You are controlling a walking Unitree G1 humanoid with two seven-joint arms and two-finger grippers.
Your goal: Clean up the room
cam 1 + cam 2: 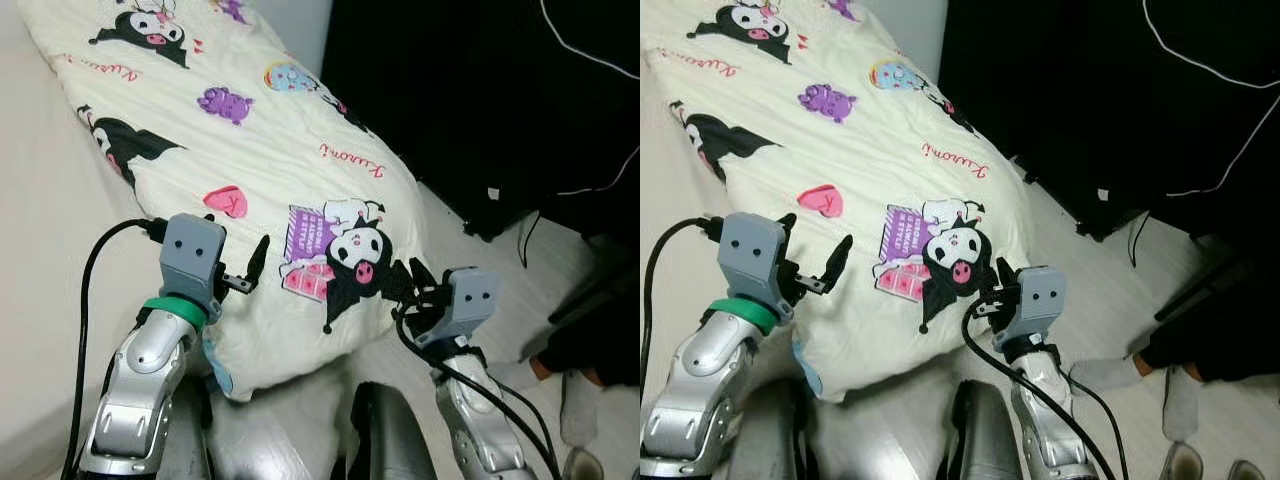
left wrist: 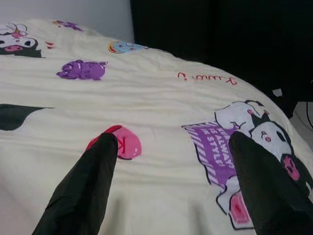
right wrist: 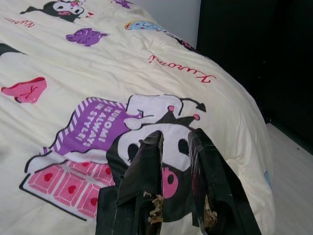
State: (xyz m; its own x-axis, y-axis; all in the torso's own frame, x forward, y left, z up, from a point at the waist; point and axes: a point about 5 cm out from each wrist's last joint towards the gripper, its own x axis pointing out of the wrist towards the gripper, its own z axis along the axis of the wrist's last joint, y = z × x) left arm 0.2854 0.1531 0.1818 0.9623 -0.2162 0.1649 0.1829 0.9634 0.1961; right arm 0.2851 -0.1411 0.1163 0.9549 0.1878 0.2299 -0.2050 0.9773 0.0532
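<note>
A big cream-yellow quilt with black-and-white cartoon characters, pink hearts and purple shapes [image 1: 250, 150] lies spread out on a bed with a plain pale sheet [image 1: 40, 250]. The quilt is long. Its long way runs from the corner near the robot up and away to the far left, and its near end hangs over the edge of the bed, down toward the pale floor [image 1: 480, 270].

The left hand [image 1: 240, 272] is held just above the near part of the quilt, close to a pink heart [image 2: 120, 142]. Its two black fingers [image 2: 83, 191] are spread wide apart with nothing between them.

The right hand [image 1: 992, 285] is at the near corner of the quilt, right by a picture of a black cartoon face [image 3: 161, 161]. Its fingers are close together, with only a thin gap. I cannot tell if they pinch the cloth.

A person's feet in grey socks [image 1: 1130, 385] stand on the floor to the right, next to a black cloth wall [image 1: 480, 90].
</note>
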